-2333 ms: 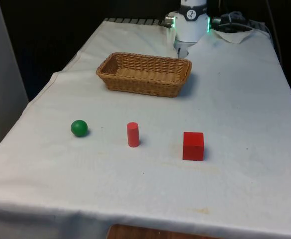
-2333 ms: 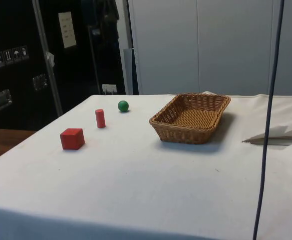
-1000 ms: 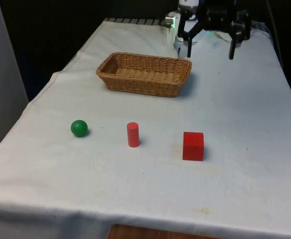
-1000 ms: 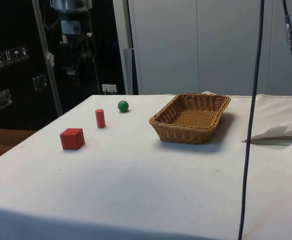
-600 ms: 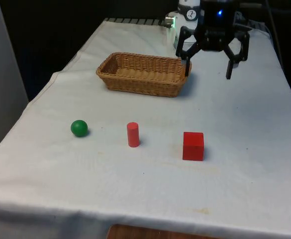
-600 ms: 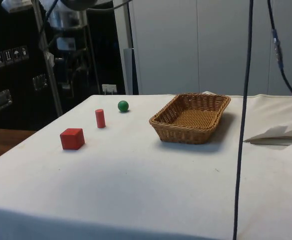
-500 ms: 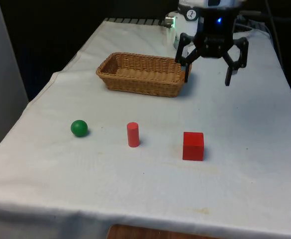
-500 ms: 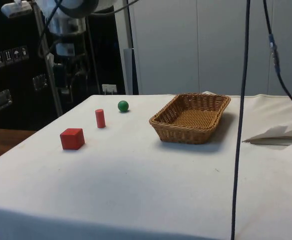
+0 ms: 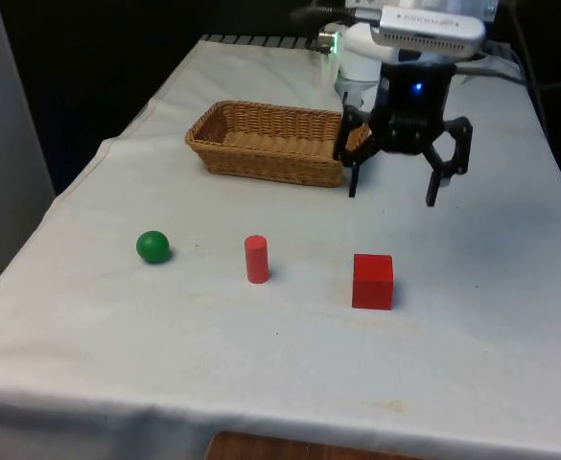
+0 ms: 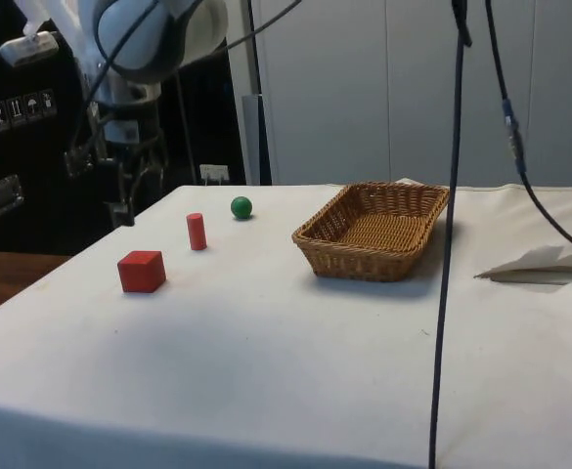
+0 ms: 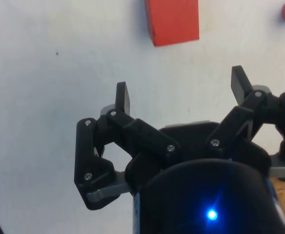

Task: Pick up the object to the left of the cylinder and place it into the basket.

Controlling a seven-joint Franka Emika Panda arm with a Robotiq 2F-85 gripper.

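Green ball [image 9: 152, 246] sat on the tabletop [image 9: 472, 364], w/ white cloth, toward the front view's left, well apart from the end effector. In side view the ball [image 10: 242, 207] lay beyond the cylinder, near the far edge of the tabletop [image 10: 295, 371]. Nothing touched it.

Red cylinder [image 9: 256, 259] stood upright just to the ball's right in front view, w/ a clear gap between them; in side view the cylinder [image 10: 197, 232] was between ball and cube. Red cube [image 9: 373, 281] sat further toward the front view's right, roughly in a row w/ the other two. Side view: cube [image 10: 142, 271] nearest the camera of the three.

Wicker basket [image 9: 278, 143] stood behind the row, toward the robot; nothing visible inside it. Side view: basket [image 10: 375, 231] well apart from the three things.

End effector [image 9: 391, 195] hung in the air, just off the basket's corner on the front view's right, behind and above the cube, fingers pointing down. Fingers spread wide apart, nothing between them. Wrist view: end effector [image 11: 180, 88] w/ both fingers [image 11: 123, 97] apart over bare cloth, cube [image 11: 172, 21] beyond the tips, not touching. Side view: end effector [image 10: 122, 195] above the tabletop's edge beyond the cube.
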